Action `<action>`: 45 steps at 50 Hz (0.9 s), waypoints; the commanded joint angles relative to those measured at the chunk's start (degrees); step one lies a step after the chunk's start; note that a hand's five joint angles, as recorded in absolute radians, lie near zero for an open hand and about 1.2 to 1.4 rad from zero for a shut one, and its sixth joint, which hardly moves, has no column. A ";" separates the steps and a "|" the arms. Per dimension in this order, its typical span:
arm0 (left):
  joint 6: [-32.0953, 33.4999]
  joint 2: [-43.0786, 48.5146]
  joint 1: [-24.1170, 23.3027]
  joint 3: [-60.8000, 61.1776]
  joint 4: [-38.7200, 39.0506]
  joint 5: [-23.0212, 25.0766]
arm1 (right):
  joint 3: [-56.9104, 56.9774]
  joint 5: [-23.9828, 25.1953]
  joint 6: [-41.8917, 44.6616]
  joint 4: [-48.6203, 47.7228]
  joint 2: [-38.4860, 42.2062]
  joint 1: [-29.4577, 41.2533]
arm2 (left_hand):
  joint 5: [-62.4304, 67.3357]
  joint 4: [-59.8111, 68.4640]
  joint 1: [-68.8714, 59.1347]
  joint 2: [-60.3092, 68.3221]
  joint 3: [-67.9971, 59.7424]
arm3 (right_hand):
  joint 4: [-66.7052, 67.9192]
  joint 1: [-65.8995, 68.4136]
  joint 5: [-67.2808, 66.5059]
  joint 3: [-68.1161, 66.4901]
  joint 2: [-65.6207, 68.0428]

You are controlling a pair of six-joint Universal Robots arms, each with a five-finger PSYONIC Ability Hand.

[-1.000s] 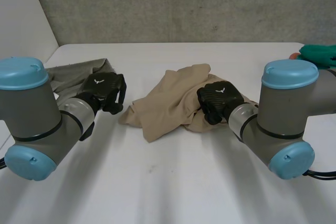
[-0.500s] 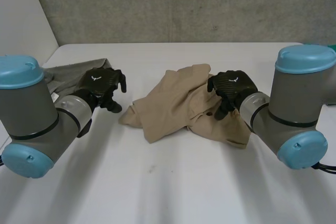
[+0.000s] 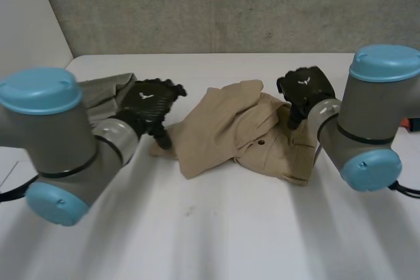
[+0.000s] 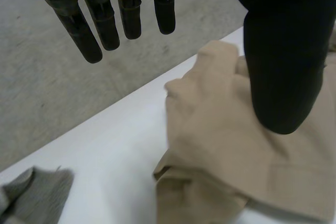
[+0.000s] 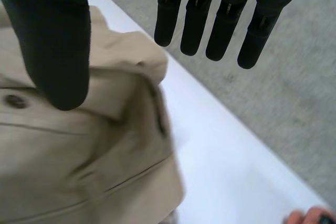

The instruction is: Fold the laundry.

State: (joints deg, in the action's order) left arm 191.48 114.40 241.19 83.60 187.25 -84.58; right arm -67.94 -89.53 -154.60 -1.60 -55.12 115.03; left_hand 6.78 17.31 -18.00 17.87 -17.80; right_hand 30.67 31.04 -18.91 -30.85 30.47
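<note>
Tan garment (image 3: pixel 216 129) and grey cloth (image 3: pixel 102 90), one each, flank left hand (image 3: pixel 149 98).

A white counter (image 3: pixel 216 240) takes up the near part of the room, its top smooth and plain but for a faint speck or two toward the front. Behind its far edge stands a grey wall (image 3: pixel 230 4), rough and mottled like bare concrete, with small dark pits here and there. At the left a smooth pale panel (image 3: pixel 29 24) rises beside the counter and meets the grey wall in a straight upright corner. In the wrist views the same speckled grey runs along the counter's straight edge. The light is soft and even over it all
</note>
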 commanded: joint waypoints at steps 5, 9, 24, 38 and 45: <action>1.53 15.93 -10.65 -21.88 -10.84 -11.74 | 16.24 2.07 10.01 -0.35 12.74 -1.48 | 0.00 -0.54 1.23 -1.10 1.03 | -7.04 -7.41 5.28 7.22 -6.84; 1.09 22.78 -12.32 -31.73 -18.49 -14.91 | 21.08 2.25 8.80 3.07 16.52 -2.35 | 0.16 -0.37 1.06 -0.93 0.86 | -7.38 -7.75 5.62 7.56 -7.18; 1.70 30.89 -14.70 -47.48 -27.47 -20.44 | 25.84 6.21 -3.25 9.77 20.67 -5.78 | 63.22 62.69 -62.00 62.13 -62.20 | 49.33 48.96 -51.09 -49.15 49.53; 2.93 3.31 -8.11 -32.82 -24.57 -14.92 | 8.29 13.05 -3.70 18.90 -9.35 -5.96 | 63.22 62.69 -62.00 62.13 -62.20 | 49.33 48.96 -51.09 -49.15 49.53; 7.94 -5.59 -4.86 -21.48 -24.30 -6.83 | 0.45 16.40 2.71 25.14 -17.56 -4.56 | 63.22 62.69 -62.00 62.13 -62.20 | 49.33 48.96 -51.09 -49.15 49.53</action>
State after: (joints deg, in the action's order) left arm 195.41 115.74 233.64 52.88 162.96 -98.06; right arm -61.46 -75.68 -157.09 18.60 -66.70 109.52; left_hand 56.77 68.63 -65.99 68.07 -68.06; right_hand 68.43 64.74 -56.65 -67.95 67.77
